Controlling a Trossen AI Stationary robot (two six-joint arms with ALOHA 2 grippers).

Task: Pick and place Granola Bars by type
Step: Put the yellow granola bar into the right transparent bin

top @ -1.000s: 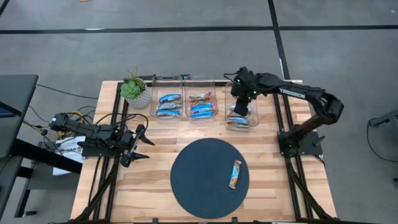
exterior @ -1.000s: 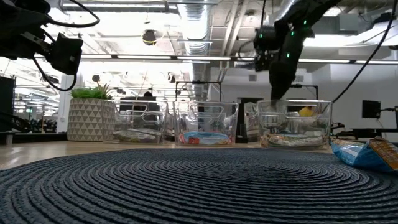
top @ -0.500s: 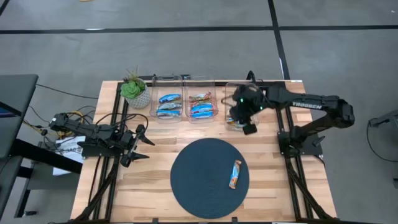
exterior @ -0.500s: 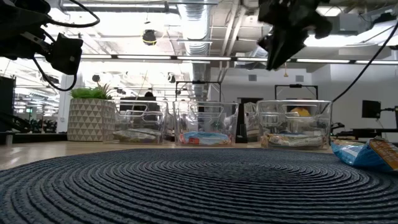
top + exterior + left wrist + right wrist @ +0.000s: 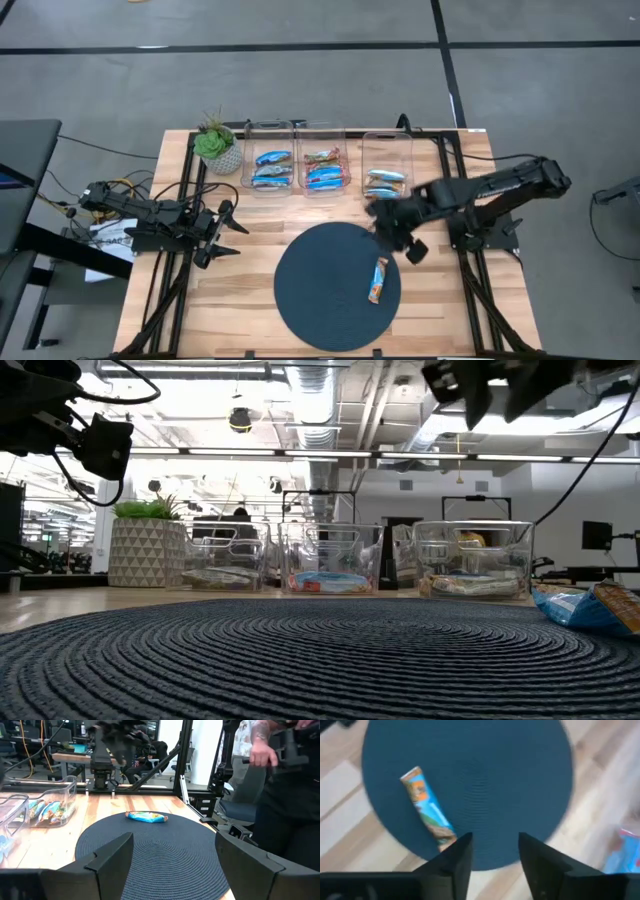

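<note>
On the round, dark, ribbed woven mat (image 5: pixel 335 283), toward its right edge, lies one glossy foil-wrapped oblong granola bar (image 5: pixel 378 280), with the empty right pincer (image 5: pixel 400 240), fingers apart, hovering just beyond the mat's rim near the clear plastic bins (image 5: pixel 327 160).

A dark round woven mat (image 5: pixel 330 285) lies on the wooden counter (image 5: pixel 240 280), with 3 clear plastic bins (image 5: pixel 326 160) in a row along the far edge and a potted succulent (image 5: pixel 217 146) just beside the leftmost bin.
</note>
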